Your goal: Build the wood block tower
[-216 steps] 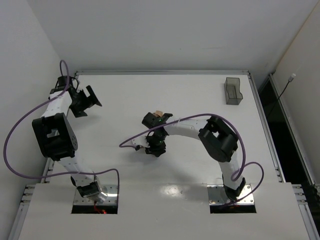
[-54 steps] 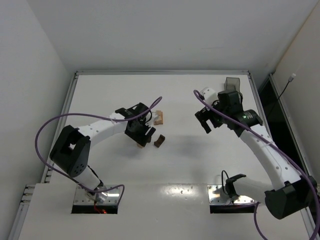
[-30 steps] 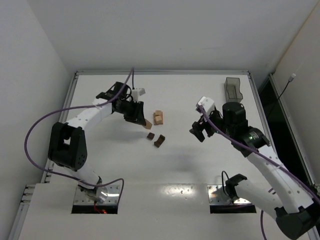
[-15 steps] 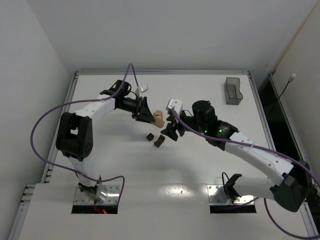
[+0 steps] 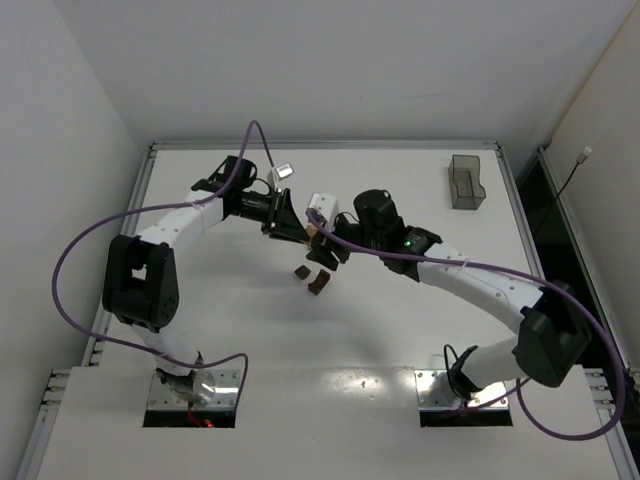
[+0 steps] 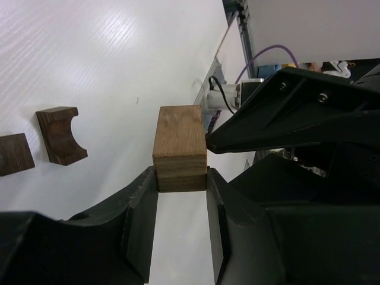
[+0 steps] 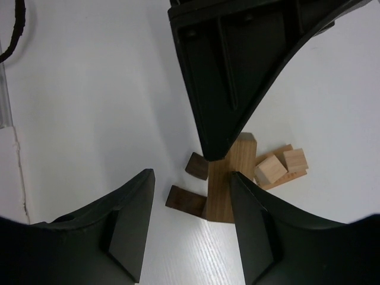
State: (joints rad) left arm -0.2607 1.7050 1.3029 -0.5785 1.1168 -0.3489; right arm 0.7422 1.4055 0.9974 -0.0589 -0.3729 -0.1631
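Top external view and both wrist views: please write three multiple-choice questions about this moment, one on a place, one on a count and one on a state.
1. Where does the grey plastic container stand?
A. near the far right corner of the table
B. between the two arm bases
C. beside the dark pieces

2. How many dark brown pieces lie on the table in the left wrist view?
A. one
B. two
C. four

3. What is the state of the left gripper?
A. open and empty
B. shut on the tan block
C. shut on a dark piece

Answers:
1 A: the top view shows it alone by the far right edge.
2 B: one arched piece and one squarish piece at the picture's left edge.
3 B: its fingers press on two opposite sides of the block.
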